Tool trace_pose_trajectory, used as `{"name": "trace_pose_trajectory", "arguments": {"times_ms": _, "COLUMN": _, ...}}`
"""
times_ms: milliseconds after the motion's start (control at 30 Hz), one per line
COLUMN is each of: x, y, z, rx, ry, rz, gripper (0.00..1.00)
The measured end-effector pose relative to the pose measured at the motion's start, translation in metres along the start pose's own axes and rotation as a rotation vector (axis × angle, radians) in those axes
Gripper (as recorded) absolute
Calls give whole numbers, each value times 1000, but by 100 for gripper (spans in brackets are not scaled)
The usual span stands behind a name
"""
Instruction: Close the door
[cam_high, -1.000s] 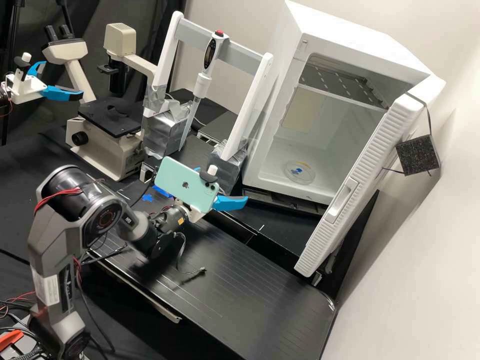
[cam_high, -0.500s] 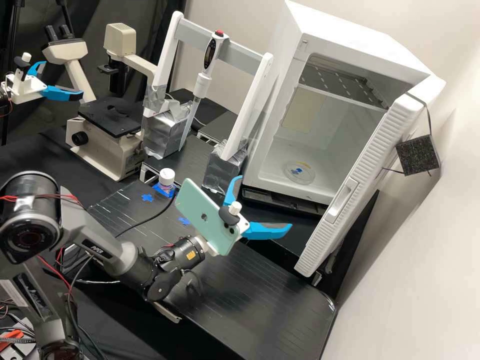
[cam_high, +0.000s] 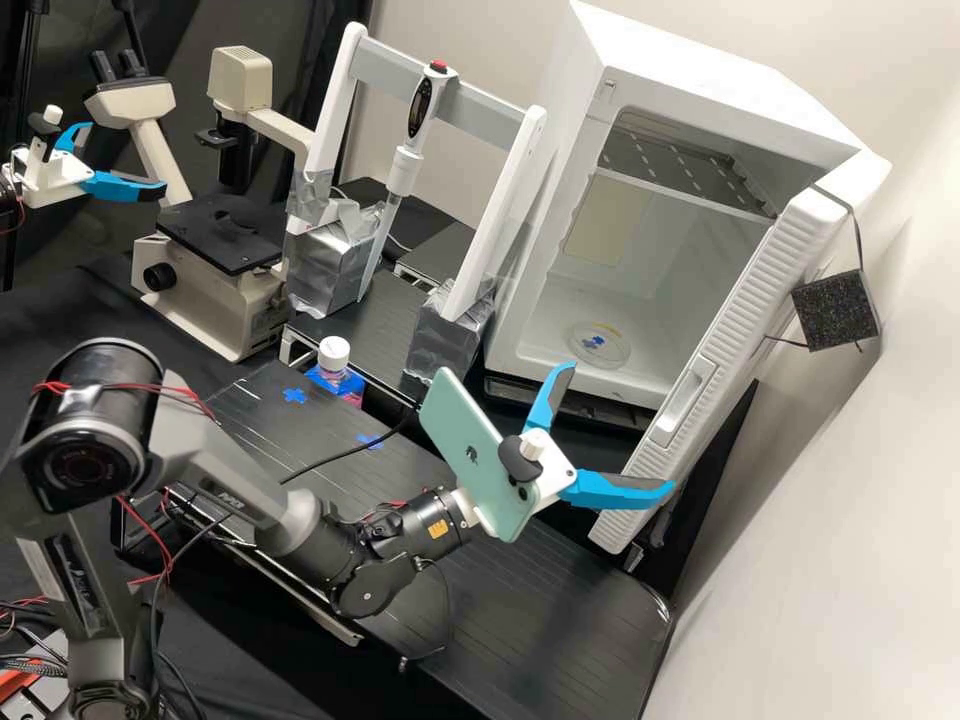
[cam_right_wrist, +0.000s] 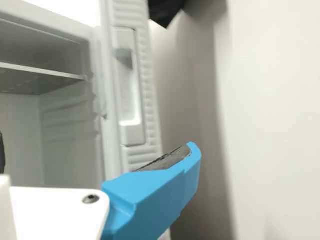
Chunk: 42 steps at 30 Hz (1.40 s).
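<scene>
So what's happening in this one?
A robot arm has its pincer, fingers spread and nothing between them, in front of a white cabinet, near the lower part of the door. Whether a finger touches the door, I cannot tell. The door stands wide open, so it is not yet closed. Inside, a round clear dish lies on the cabinet floor.

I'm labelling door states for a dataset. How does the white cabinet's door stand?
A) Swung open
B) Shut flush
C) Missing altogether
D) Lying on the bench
A: the door angles away from the cabinet, leaving the shelf and round dish inside exposed.
</scene>
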Motion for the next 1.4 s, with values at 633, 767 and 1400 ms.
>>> {"name": "trace_pose_trajectory", "arguments": {"times_ms": 633, "x": 40, "y": -30, "z": 18, "rx": -6, "ry": -68, "rz": -89, "gripper": 100}}
{"name": "trace_pose_trajectory", "arguments": {"times_ms": 767, "x": 40, "y": -30, "z": 18, "rx": 0, "ry": -68, "rz": -89, "gripper": 100}}
{"name": "trace_pose_trajectory", "arguments": {"times_ms": 1400, "x": 6, "y": -49, "z": -51, "rx": 117, "ry": 224, "rz": -295, "gripper": 100}}
